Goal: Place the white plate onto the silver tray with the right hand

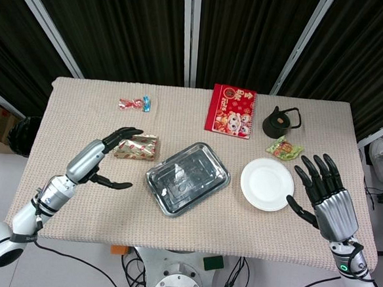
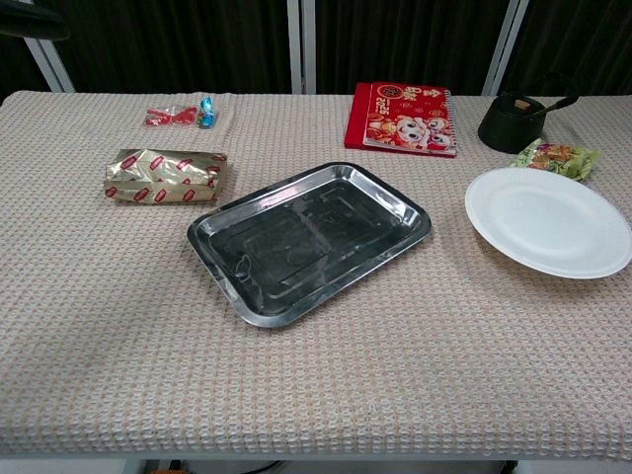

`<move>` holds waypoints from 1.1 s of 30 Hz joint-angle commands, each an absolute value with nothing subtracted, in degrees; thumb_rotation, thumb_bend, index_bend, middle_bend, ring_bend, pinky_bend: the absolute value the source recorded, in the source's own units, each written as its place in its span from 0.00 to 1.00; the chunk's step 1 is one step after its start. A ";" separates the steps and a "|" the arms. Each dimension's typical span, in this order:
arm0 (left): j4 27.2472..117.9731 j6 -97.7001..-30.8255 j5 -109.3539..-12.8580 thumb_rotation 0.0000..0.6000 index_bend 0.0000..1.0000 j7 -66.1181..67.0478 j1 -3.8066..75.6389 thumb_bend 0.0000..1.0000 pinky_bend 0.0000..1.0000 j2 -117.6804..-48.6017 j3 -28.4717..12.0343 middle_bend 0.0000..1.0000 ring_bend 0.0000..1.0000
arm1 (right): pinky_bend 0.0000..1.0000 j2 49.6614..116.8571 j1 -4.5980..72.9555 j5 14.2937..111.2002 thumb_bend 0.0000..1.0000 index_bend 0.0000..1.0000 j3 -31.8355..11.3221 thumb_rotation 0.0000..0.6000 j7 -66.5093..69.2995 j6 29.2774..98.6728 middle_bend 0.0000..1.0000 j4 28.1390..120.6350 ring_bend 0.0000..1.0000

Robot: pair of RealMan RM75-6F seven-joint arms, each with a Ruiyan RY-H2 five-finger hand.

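The white plate [image 1: 267,183] [image 2: 549,220] lies flat on the beige table cloth, right of centre. The silver tray [image 1: 188,178] [image 2: 308,240] sits empty in the middle, turned at an angle. My right hand [image 1: 323,193] hovers just right of the plate with its fingers spread, holding nothing and well above the rim. My left hand [image 1: 108,154] is open at the left side, fingers apart beside a gold packet. Only a bit of my left hand shows in the chest view.
A gold and red snack packet [image 1: 137,146] [image 2: 166,176] lies left of the tray. At the back are a red booklet [image 1: 231,111] [image 2: 404,118], a black kettle [image 1: 281,121] [image 2: 514,123], a green snack bag [image 1: 284,148] [image 2: 558,155] by the plate, and wrapped candies [image 1: 134,103] [image 2: 181,114].
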State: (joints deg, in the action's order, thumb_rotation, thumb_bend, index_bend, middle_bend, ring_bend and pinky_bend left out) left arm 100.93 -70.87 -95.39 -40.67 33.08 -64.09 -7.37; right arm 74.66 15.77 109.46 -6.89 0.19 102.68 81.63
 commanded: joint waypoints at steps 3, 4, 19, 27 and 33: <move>100.92 -70.74 -95.52 1.00 0.11 -40.55 33.35 0.06 0.19 -64.32 -6.86 0.13 0.07 | 0.00 74.89 15.14 109.68 0.24 0.00 -5.45 1.00 0.34 102.48 0.00 80.89 0.00; 100.89 -70.67 -95.54 1.00 0.11 -40.51 33.41 0.06 0.19 -64.36 -6.73 0.13 0.07 | 0.00 74.90 14.75 109.91 0.24 0.00 -4.73 1.00 0.28 102.41 0.00 80.63 0.00; 99.69 -67.87 -92.63 1.00 0.11 -32.85 33.70 0.06 0.19 -63.75 -5.32 0.13 0.07 | 0.00 77.33 5.67 103.80 0.24 0.00 2.86 1.00 -2.57 98.67 0.00 63.49 0.00; 97.48 -66.85 -91.82 1.00 0.11 -31.42 33.61 0.06 0.19 -65.68 -4.35 0.13 0.07 | 0.00 83.00 5.70 102.16 0.24 0.06 2.93 1.00 -3.59 95.56 0.00 54.14 0.00; 96.54 -66.72 -92.30 1.00 0.11 -30.20 33.44 0.06 0.19 -66.24 -3.50 0.13 0.07 | 0.00 86.83 7.76 103.34 0.30 0.12 3.06 1.00 -1.40 94.81 0.00 50.52 0.00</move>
